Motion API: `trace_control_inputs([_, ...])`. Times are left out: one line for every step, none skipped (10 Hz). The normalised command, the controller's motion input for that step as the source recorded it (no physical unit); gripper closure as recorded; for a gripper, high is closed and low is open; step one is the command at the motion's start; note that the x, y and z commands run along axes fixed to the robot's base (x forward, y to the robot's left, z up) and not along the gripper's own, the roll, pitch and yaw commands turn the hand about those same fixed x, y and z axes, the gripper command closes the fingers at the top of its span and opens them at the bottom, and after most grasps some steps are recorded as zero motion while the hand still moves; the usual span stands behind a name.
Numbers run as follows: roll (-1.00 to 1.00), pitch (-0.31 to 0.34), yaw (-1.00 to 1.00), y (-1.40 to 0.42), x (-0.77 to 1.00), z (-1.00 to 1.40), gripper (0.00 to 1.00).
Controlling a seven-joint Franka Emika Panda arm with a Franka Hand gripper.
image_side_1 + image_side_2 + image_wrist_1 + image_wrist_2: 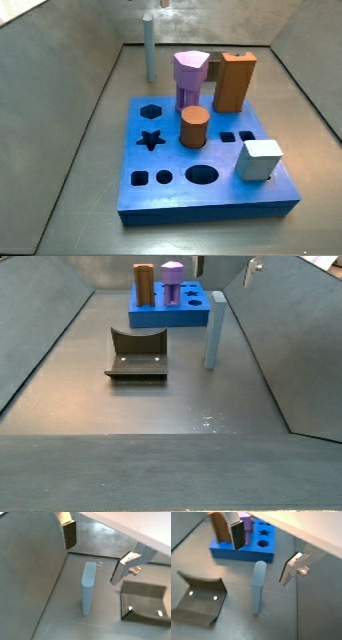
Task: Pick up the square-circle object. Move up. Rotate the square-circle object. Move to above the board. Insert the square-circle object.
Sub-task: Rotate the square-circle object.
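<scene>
Step judged: pick-up, not yet made; square-circle object (258, 587) standing upright on the grey floor, long axis vertical, free of any grip; sits just beside the board (241, 551), off the edge facing the fixture (201, 602), not touching the board as far as a wrist view shows.

Pincer (97, 549) above the object, fingers apart, nothing between them; one finger (236, 534) toward the fixture side, other finger (291, 568) toward the side wall; object top below the gap and roughly between the plates in both wrist views, not yet enclosed.

Key relation: object lies straight down from the pincer; coming move looks like a plain vertical descent, then closing across the upright object; small lateral trim possibly needed, hard to judge from these angles.

In a side view, object (211, 328) near the board corner (201, 318), fixture (136, 354) further out from the board on the floor; pincer mostly cut off there.

Board still carrying other pieces: lilac prism (191, 75), orange block (234, 82), brown cylinder (194, 127), white cube (261, 159).

No brands, labels or readable writing anywhere.
</scene>
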Motion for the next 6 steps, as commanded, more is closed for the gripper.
trace_control_inputs([-0.01, 0.011, -1.0, 0.01, 0.04, -0.03, 0.0])
trace_control_inputs([-0.01, 0.012, -1.0, 0.01, 0.04, -0.03, 0.0])
trace_control_inputs([-0.01, 0.013, -1.0, 0.01, 0.04, -0.03, 0.0])
trace_control_inputs([-0.01, 0.014, -1.0, 0.01, 0.04, -0.03, 0.0])
trace_control_inputs([-0.01, 0.015, -1.0, 0.01, 0.04, -0.03, 0.0])
trace_control_inputs([-0.01, 0.017, -1.0, 0.01, 0.04, -0.03, 0.0])
